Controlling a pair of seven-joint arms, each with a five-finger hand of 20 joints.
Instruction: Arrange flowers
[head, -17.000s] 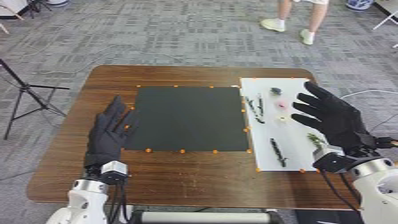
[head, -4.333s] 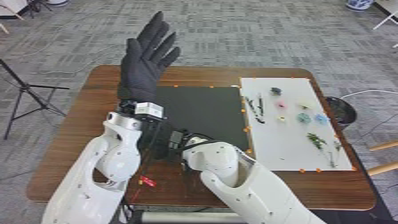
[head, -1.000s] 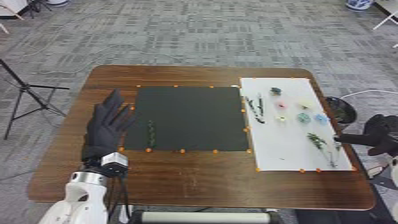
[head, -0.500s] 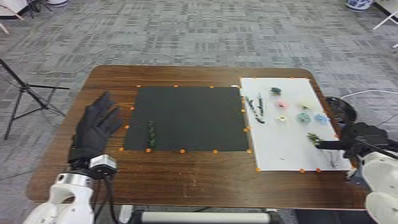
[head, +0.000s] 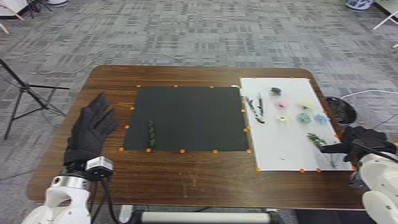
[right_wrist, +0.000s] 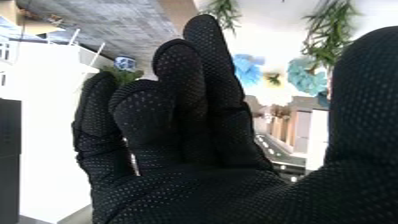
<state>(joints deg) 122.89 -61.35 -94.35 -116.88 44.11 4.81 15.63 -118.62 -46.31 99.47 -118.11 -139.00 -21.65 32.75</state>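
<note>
In the head view, we see a green stem (head: 150, 137) lying on the black mat (head: 191, 117), our left hand (head: 87, 132) open beside it, and our right hand (head: 364, 141) at the edge of the white sheet (head: 282, 160) – near a leafy sprig (head: 316, 141) and below the pink flower (head: 282, 105). In the right wrist view, our right hand is mostly closed, fingers curled in – with a blue flower (right_wrist: 248, 70) and a teal flower (right_wrist: 306, 77) beyond.
</note>
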